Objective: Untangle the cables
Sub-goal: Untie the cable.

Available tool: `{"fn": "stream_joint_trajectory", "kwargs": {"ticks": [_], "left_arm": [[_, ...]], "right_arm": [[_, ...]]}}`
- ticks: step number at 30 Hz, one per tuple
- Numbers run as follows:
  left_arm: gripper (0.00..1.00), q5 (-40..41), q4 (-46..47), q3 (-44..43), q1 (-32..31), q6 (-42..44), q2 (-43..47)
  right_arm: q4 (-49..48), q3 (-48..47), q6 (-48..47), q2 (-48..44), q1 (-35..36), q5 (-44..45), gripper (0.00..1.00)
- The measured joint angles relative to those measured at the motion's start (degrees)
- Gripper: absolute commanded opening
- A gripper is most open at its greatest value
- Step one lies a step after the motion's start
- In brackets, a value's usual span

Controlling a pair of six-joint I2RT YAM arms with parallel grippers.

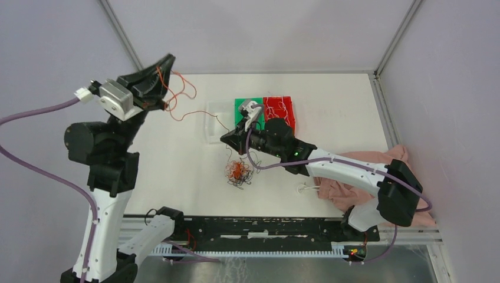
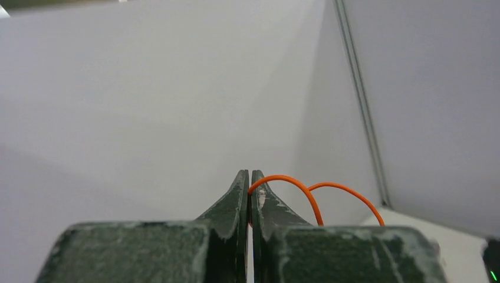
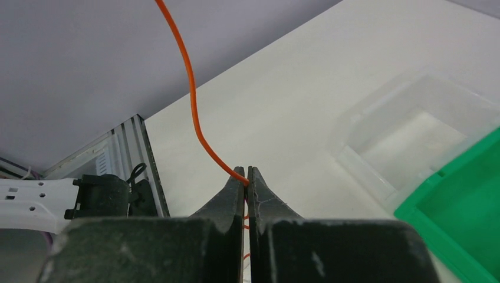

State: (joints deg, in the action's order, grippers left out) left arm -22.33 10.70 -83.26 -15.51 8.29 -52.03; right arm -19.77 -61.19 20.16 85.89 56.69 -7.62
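Now pinched at both ends

Squeezed shut on one thin curly orange wire (image 1: 177, 97): left claw (image 1: 170, 59), upper left of the top view, and right claw (image 1: 224, 138), near the middle. Strung loosely between the two.

Just below the right claw, on the white table (image 1: 177, 177): small messy ball of orange, black and white wires (image 1: 237, 172).

Behind the right claw: clear plastic box (image 1: 213, 124), green bin (image 1: 243, 105), red bin (image 1: 289, 121) with thin wires (image 1: 278, 108) inside.

The table (image 1: 330, 100) holds a green bin (image 1: 240, 105); red bin (image 1: 284, 109) against its right, clear tray (image 1: 213, 124) left, cable tangle (image 1: 239, 172) and pink cloth (image 1: 336, 191) nearer.
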Motion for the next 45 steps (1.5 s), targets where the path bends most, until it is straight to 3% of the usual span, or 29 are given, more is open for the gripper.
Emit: {"fn": "stream_joint_trajectory", "kwargs": {"ticks": [4, 8, 12, 18, 23, 29, 34, 38, 41, 45], "left_arm": [[0.12, -0.9, -6.7, 12.4, 0.0, -5.4, 7.0], [0.17, -9.9, -14.9, 19.7, 0.0, -8.4, 8.2], [0.25, -17.5, -20.3, 21.9, 0.0, -8.6, 6.6], [0.46, -24.2, -26.8, 22.7, 0.0, -6.6, 5.1], [0.51, -30.8, -32.2, 23.9, 0.0, -5.3, 4.9], [0.52, -32.1, -37.1, 25.7, 0.0, -1.5, 4.9], [0.48, -30.1, -38.1, 26.5, 0.0, 1.2, 4.8], [0.20, -29.0, -38.1, 26.6, 0.0, 2.0, 4.4], [0.05, -27.4, -38.0, 26.6, 0.3, 2.7, 3.9], [0.03, -26.9, -37.8, 26.5, 0.4, 2.9, 3.1]], "right_arm": [[-0.3, 1.9, 0.0, -4.7, -0.6, 0.9, 0.00], [-0.3, 2.2, -0.1, -6.8, -0.7, 0.6, 0.01], [0.5, 2.2, -0.4, -6.9, -0.7, -0.4, 0.01], [2.1, 2.2, -0.5, -6.9, -0.7, -1.9, 0.01], [4.6, 1.0, -1.2, -6.9, -0.7, -2.7, 0.01], [5.9, -0.4, -1.9, -6.9, -0.7, -3.1, 0.01], [7.1, -1.4, -1.9, -6.9, -0.7, -4.3, 0.01], [7.5, -2.0, -1.8, -6.4, -0.8, -4.9, 0.01], [8.3, -2.3, -1.5, -6.3, -0.9, -5.7, 0.02], [8.9, -2.3, -0.9, -6.2, -1.1, -5.6, 0.07]]}}
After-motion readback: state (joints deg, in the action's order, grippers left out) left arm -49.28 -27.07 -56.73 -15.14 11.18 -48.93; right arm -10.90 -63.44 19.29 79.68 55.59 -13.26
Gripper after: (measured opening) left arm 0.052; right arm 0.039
